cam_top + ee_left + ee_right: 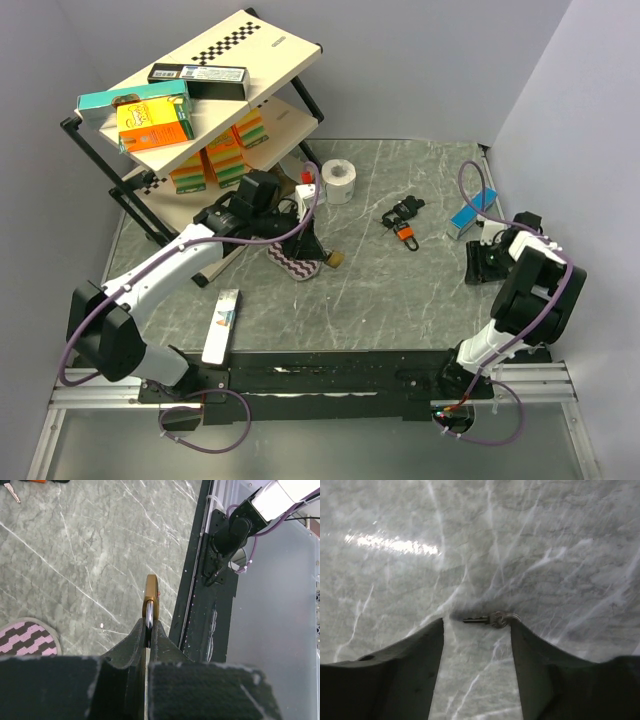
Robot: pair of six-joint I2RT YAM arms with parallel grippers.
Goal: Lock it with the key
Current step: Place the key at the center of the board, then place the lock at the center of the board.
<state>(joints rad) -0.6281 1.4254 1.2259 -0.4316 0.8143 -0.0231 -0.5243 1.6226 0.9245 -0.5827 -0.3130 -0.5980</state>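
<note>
Table [400,300]: left gripper [149,630] clamped the brass padlock [151,595], centre of left-wrist frame. Right gripper [477,621] stood open around the key [495,620], lying mid-frame. Step was key pickup, I judged; next needed a square pinch on its head.

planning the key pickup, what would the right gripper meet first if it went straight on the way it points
Probably the key, lying between the open jaws of the right gripper, then the table; depth is unclear.
</note>
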